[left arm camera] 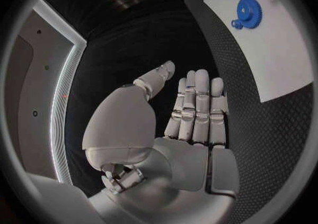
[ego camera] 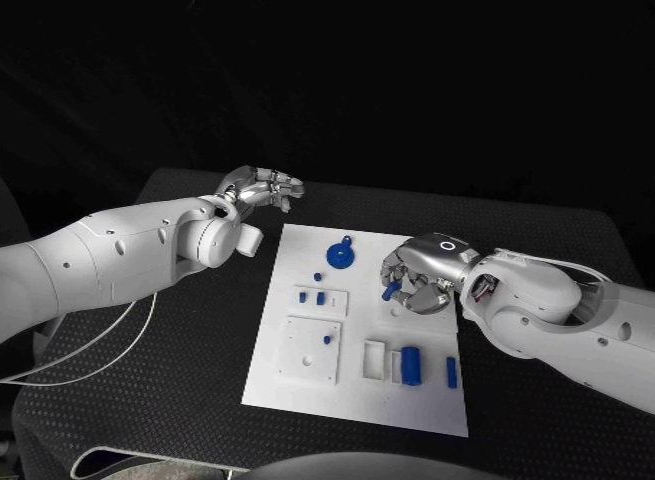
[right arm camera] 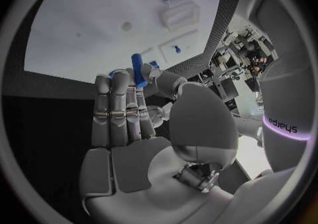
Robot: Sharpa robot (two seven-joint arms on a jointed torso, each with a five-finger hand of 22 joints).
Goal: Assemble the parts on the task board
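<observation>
Head view tells you most work remains: your right hand [ego camera: 418, 277] pinches a small blue peg [ego camera: 391, 290] above the task board [ego camera: 306, 400], loose blue parts [ego camera: 411, 364] lie unplaced, and your left hand [ego camera: 262, 187] hovers off-board, fingers apart, empty.

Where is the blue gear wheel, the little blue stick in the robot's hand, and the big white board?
blue gear [ego camera: 340, 256], head view, on its toothed disc.
blue peg [right arm camera: 137, 69], right wrist view, on its shaft above the fingers.
task board [ego camera: 414, 410], head view, on a bare near part.
</observation>
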